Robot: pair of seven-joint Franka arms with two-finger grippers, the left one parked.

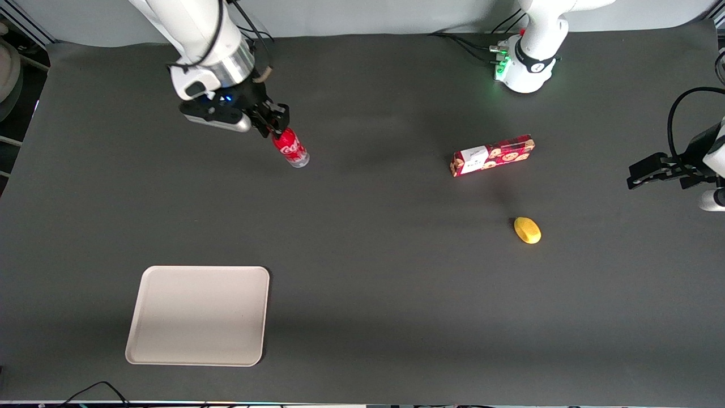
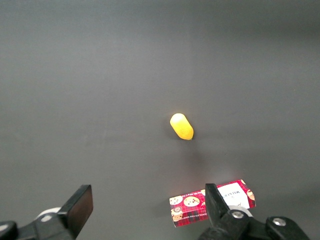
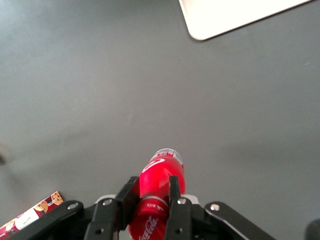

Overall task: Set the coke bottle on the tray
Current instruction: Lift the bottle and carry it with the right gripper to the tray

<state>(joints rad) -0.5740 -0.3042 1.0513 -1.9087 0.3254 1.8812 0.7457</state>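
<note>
The coke bottle (image 1: 290, 148), small and red with a white script logo and a clear base, is tilted with its cap end between my right gripper's fingers. My right gripper (image 1: 273, 123) is shut on the bottle's upper part, toward the working arm's end of the table and far from the front camera. In the right wrist view the two black fingers (image 3: 174, 189) press against the bottle (image 3: 162, 172) on both sides, with my gripper (image 3: 152, 189) around it. The beige tray (image 1: 198, 314) lies flat much nearer the front camera; one rounded corner of it shows in the wrist view (image 3: 235, 15).
A long red cookie box (image 1: 491, 155) lies toward the parked arm's end of the table and also shows in the wrist views (image 2: 192, 207) (image 3: 30, 217). A yellow oval object (image 1: 527, 230) (image 2: 181, 126) lies nearer the front camera than the box.
</note>
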